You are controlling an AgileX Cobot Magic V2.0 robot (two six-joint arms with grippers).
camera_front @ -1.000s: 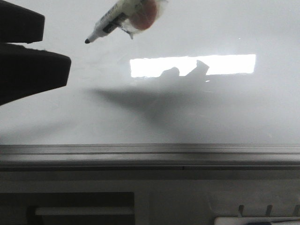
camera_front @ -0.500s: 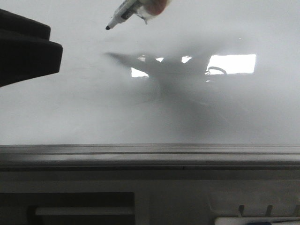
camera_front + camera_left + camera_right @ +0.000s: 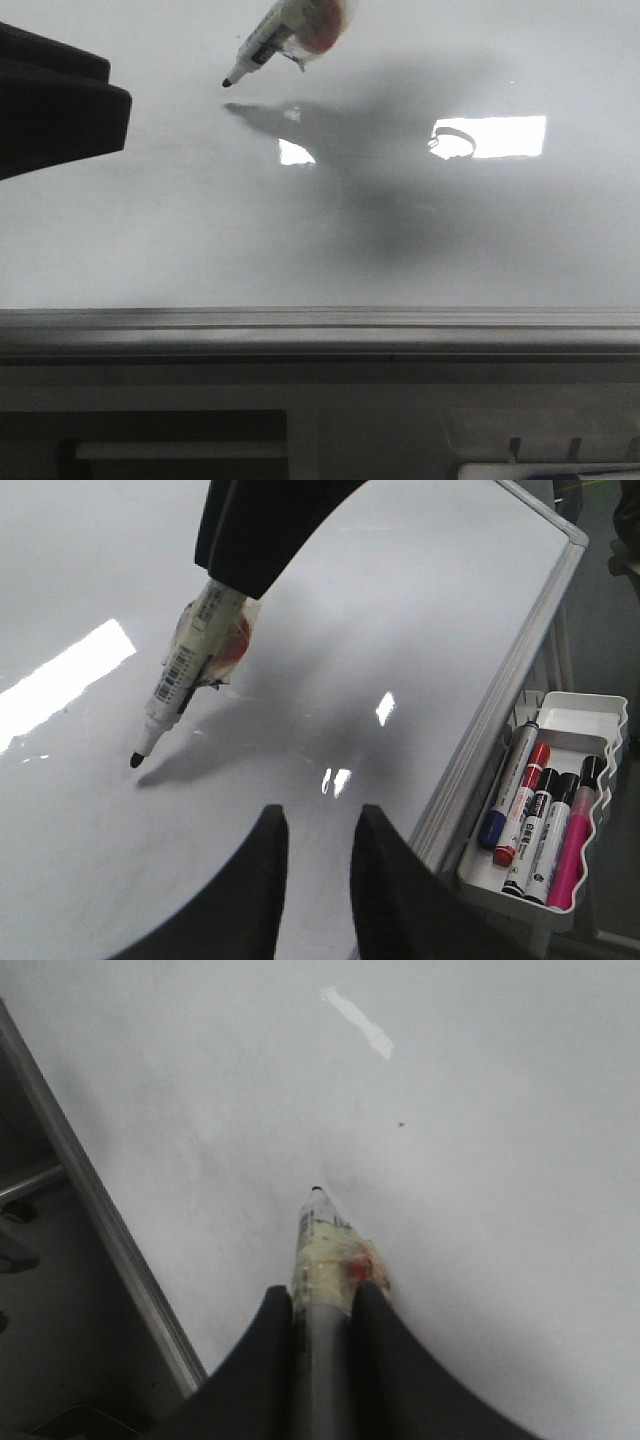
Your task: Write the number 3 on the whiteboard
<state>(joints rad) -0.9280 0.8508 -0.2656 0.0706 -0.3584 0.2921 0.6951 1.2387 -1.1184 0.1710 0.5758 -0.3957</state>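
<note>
One marker (image 3: 285, 35) in right gripper (image 3: 320, 1305), whiteboard (image 3: 180, 230) unmarked.

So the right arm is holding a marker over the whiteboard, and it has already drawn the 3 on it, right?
Not quite. The right gripper does hold the marker over the whiteboard, but no 3 is drawn yet. The left wrist view shows the board bare under the black tip, which looks just off the surface.

Not much room to see tbh. A white plastic tray (image 3: 585, 780) hangs off the board's side, holding blue, red, black and pink markers (image 3: 540, 815). Dark floor beyond it. Bright rectangular ceiling-light reflection (image 3: 495, 137) glares on the glossy surface. Grey ledge (image 3: 320, 335) runs along the near edge.
</note>
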